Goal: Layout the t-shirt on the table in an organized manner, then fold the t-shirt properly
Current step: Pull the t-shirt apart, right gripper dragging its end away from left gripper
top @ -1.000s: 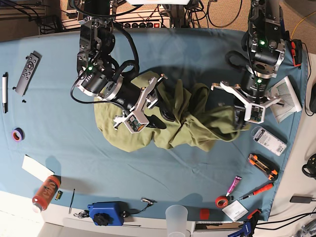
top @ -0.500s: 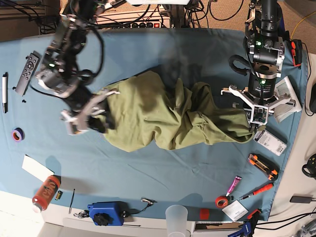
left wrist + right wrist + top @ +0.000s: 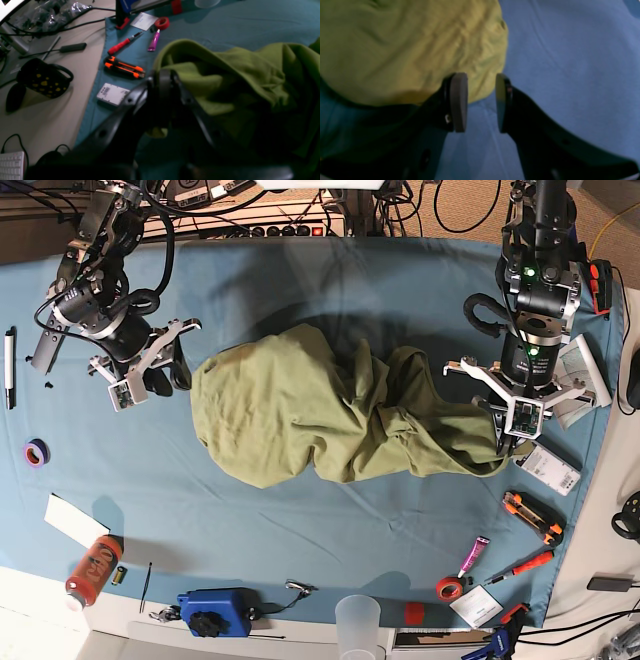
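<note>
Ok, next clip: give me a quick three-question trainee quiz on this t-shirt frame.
1. True or false: the t-shirt lies flat and fully spread on the table.
2. Which tool is clamped on the shirt fabric? A) left tool B) right tool C) both
3. Fill in: the right tool's pads stand ____, with nothing between them.

Key
1. False: it is bunched in a wrinkled heap.
2. A: the left tool is shut on the shirt's edge near the orange utility knife; the right tool sits beside the other end, holding nothing.
3. Apart (open).
</note>
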`<state>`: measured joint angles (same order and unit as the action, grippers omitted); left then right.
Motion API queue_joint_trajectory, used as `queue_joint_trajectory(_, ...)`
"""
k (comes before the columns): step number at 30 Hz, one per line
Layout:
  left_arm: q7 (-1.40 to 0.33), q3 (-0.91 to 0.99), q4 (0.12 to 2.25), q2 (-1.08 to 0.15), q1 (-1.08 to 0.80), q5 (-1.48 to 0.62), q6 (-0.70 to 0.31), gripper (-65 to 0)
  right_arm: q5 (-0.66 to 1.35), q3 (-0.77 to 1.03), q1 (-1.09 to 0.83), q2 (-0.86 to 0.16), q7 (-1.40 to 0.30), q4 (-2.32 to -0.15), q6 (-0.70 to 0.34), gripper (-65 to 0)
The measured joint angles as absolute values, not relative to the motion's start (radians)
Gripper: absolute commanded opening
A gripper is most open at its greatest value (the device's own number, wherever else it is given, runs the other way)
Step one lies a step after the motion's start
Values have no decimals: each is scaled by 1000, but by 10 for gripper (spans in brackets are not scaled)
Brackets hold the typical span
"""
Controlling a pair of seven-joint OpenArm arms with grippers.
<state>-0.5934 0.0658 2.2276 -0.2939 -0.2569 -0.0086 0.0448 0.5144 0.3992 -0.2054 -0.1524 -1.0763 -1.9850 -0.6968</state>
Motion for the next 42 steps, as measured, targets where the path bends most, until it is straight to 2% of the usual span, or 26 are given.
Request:
queue_joint_trajectory(7,-593,66,2228,-294,-257,-22,45,-650,502,399,-208,-152,-1073,-1985,-697,-457)
queue_joint_trajectory(11,-593,66,2228,-294,-257,-65,45,-650,445,398,-208,-152,-1073,-1985,-616,-457)
queue_joint_trajectory(17,-593,66,2228,-294,-257,-66,45,-650,450,397,-208,-152,-1070,-1972,-601,-457)
queue_joint_trajectory(29,-593,66,2228,-294,-257,-70,45,-650,548,385,-135,-150,-1014,-1691,-653,-457)
queue_joint_trajectory(35,-593,66,2228,-294,-257,-72,45,-650,536,273,-75,-150,-1016,-1604,-652,-457)
queue_joint_trajectory(39,-593,66,2228,-294,-257,-72,45,-650,487,208,-37,-152,-956,-1554,-621,-460)
queue_joint_trajectory(40,-593,66,2228,-294,-257,-72,45,-650,475,196,-29,-152,-945,-1545,-611,-487)
queue_joint_trajectory(42,-593,66,2228,-294,-257,-72,45,-650,447,181,-18,-152,-941,-1539,-597,-596)
